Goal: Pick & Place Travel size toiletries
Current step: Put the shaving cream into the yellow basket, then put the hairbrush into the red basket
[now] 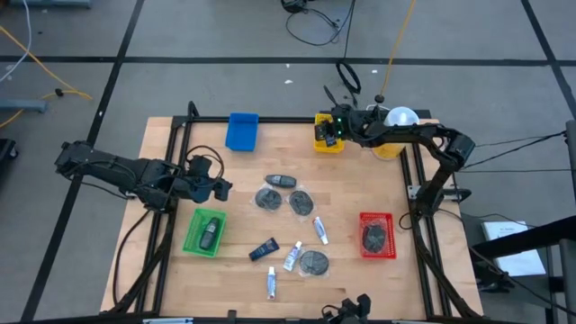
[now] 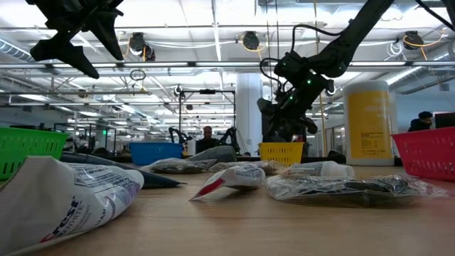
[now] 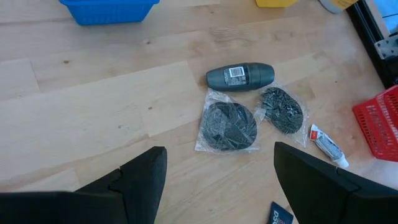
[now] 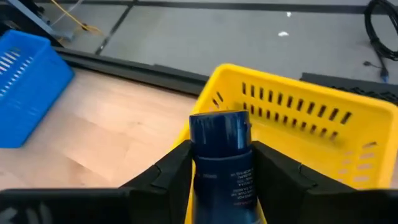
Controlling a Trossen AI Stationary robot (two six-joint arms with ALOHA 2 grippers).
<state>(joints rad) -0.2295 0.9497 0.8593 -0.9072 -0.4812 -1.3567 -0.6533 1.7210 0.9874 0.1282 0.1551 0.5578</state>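
Travel-size toiletries lie in the middle of the table: a dark bottle (image 1: 281, 181), bagged dark discs (image 1: 268, 199) (image 1: 313, 262), white tubes (image 1: 319, 231) and a black tube (image 1: 264, 249). My left gripper (image 1: 216, 189) hovers open above the table to their left, and its wrist view looks down on the bottle (image 3: 240, 76) and discs (image 3: 228, 124). My right gripper (image 4: 221, 168) is at the yellow tray (image 4: 292, 118), shut on a dark blue tube (image 4: 219, 134). A dark bottle lies in the green tray (image 1: 205, 232) and a disc in the red tray (image 1: 377, 234). My right gripper pinches the dark blue tube by its body (image 4: 221, 183) between the two fingers. The tube lies along the fingers, and its capped end (image 4: 219, 127) sticks out past the fingertips. It is lifted clear, over the yellow tray's rim (image 4: 205, 93).
A blue tray (image 1: 242, 130) stands at the far edge, left of the yellow tray (image 1: 328, 133). The big yellow bottle with a white cap (image 1: 396, 126) stands at the far right corner beside my right arm. Black frame rails run along the table's left and right sides.
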